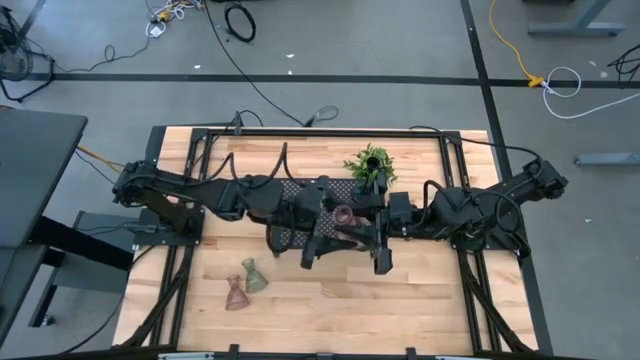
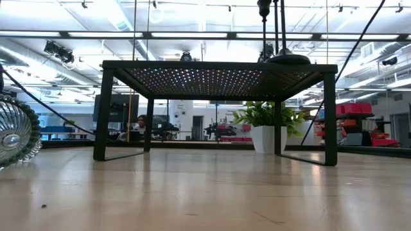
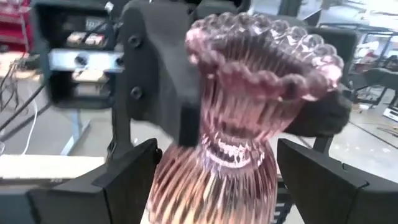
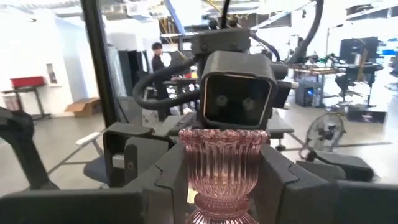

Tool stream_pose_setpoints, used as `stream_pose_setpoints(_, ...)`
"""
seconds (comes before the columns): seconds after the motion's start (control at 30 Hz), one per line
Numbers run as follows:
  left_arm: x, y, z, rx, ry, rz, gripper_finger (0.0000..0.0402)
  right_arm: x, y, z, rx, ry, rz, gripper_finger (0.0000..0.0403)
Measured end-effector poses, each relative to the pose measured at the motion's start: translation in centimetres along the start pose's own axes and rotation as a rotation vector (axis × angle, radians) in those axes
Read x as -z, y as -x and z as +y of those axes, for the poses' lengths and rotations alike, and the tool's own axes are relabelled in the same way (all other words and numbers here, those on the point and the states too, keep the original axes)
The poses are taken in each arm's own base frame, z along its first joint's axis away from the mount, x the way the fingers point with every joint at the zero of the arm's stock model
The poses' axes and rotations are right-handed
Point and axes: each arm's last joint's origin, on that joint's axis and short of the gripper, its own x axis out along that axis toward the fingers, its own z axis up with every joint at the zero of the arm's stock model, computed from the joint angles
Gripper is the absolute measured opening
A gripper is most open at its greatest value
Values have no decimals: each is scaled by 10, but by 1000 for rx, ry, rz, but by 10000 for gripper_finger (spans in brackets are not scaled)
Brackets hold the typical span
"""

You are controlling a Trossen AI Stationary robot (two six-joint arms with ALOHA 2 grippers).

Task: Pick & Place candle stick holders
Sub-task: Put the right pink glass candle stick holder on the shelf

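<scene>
Pink candle stick holder [image 1: 344,214], ribbed translucent glass with a beaded, flared rim and a narrow waist, upright between the two claws above the black perforated tray [image 1: 290,190] at the centre of the desk [image 1: 400,300]. Right claw [image 4: 219,186] clamped on its upper part, dark fingers pressed to either side of the cup. Left claw [image 3: 211,180] apart, its fingers [image 3: 127,177] standing clear of the glass on both sides. Two further flared glass holders, one brownish-pink [image 1: 236,293] and one greenish [image 1: 254,276], lie side by side on the pale wooden planks toward 7 o'clock from the tray, well apart from both arms. A ribbed clear-glass piece [image 2: 14,131] shows at the low view's 9 o'clock edge. Green leafy plant [image 1: 370,164] in a white pot at 1 o'clock from the held holder. A thin black stem with a round base [image 2: 288,59] stands on the tray's mesh top. No legible writing
</scene>
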Motion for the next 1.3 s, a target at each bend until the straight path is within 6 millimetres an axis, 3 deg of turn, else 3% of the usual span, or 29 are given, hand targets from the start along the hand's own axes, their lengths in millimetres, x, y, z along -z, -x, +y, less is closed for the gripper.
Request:
stream_pose_setpoints(0.2,1,-2,-1,43,-57,0,319,2,-1,3,-58,4,11,118)
stream_pose_setpoints(0.33,1,-1,-2,88,-70,4,256,2,0,4,-66,3,12,118)
stream_pose_setpoints(1.03,2,3,-3,126,-89,60,224,0,5,7,-75,6,21,119)
stream_pose_setpoints(1.17,0,6,-4,142,-82,65,203,0,6,7,-79,-8,24,179)
stream_pose_setpoints(1.2,1,6,-5,146,-80,67,185,0,7,7,-76,-7,21,194)
stream_pose_setpoints(1.27,6,7,-5,149,-74,116,111,-5,8,6,-71,-22,-4,218)
stream_pose_setpoints(1.3,10,7,-5,150,-78,142,120,-8,10,5,-67,-31,-19,226)
